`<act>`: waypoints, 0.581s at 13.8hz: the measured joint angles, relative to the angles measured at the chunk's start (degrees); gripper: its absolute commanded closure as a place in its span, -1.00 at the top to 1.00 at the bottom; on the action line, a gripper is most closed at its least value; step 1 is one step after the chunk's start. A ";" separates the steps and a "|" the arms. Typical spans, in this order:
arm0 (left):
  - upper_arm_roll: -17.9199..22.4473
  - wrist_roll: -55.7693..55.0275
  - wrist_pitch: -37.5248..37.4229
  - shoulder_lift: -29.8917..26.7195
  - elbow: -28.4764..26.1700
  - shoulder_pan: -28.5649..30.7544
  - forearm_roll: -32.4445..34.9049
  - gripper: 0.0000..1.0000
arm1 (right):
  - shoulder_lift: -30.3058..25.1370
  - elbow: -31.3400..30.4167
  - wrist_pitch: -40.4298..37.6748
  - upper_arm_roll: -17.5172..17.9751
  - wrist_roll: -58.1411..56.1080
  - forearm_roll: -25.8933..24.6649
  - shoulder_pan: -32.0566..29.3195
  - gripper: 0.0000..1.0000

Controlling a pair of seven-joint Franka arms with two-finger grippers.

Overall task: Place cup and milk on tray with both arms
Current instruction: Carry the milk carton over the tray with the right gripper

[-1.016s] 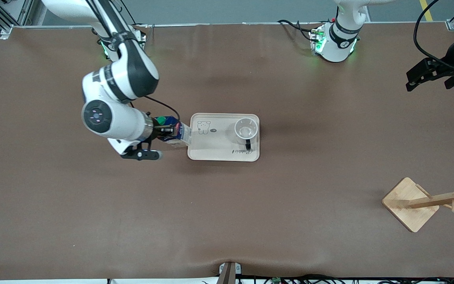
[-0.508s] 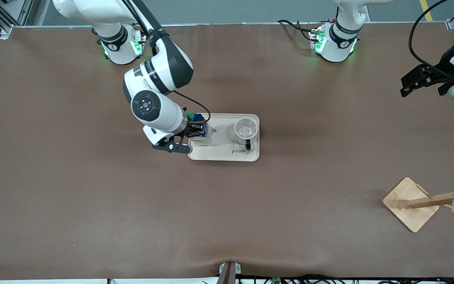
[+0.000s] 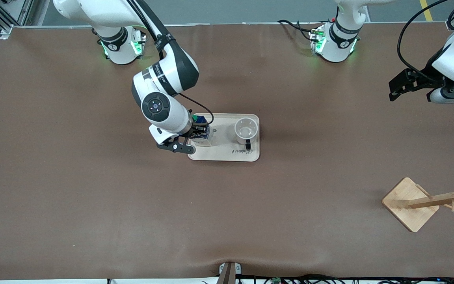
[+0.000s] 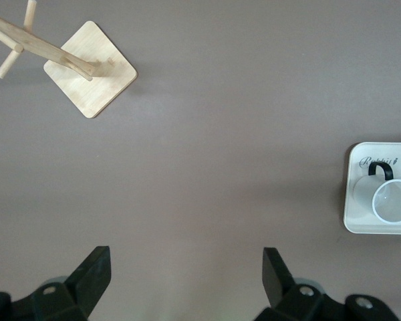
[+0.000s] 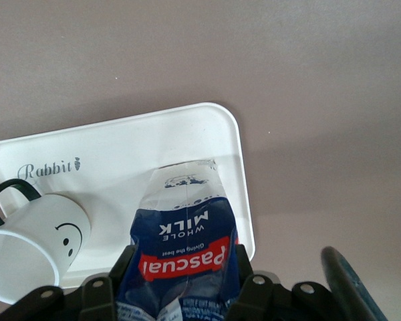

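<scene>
The cream tray (image 3: pixel 223 152) lies mid-table. The white cup (image 3: pixel 246 129) stands upright on its end toward the left arm, black handle toward the front camera. My right gripper (image 3: pixel 199 132) is shut on the dark-blue milk carton (image 3: pixel 203 135) and holds it over the tray's other end. In the right wrist view the fingers (image 5: pixel 123 261) clamp the carton (image 5: pixel 184 234), whose pale base is down near the tray (image 5: pixel 154 140), beside the smiley cup (image 5: pixel 33 244); I cannot tell if it touches. My left gripper (image 3: pixel 395 87) is open and empty in the air (image 4: pixel 185 257).
A wooden rack (image 3: pixel 410 203) with a square base and pegged pole lies nearer the front camera at the left arm's end; it also shows in the left wrist view (image 4: pixel 87 70). The left wrist view also shows the tray (image 4: pixel 358 214) with the cup (image 4: pixel 393 200).
My right arm has carried the milk from beside the tray's edge to over the tray. My left gripper has drifted slightly toward the table's middle.
</scene>
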 measured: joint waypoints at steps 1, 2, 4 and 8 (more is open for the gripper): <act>0.07 0.00 -0.01 -0.14 0.01 0.16 0.00 1.00 | -0.07 0.00 0.12 -0.02 0.79 -0.04 0.31 0.99; 0.11 0.00 -0.01 -0.26 0.01 0.25 0.00 1.00 | -0.05 0.00 0.23 -0.02 1.50 -0.10 0.56 1.00; 0.10 0.00 -0.02 -0.41 0.01 0.29 0.00 1.00 | -0.02 -0.06 0.25 -0.04 2.48 -0.25 0.72 1.00; 0.15 -0.06 -0.02 -0.41 0.01 0.37 0.00 1.00 | 0.00 -0.09 0.23 -0.07 4.10 -0.32 0.73 1.00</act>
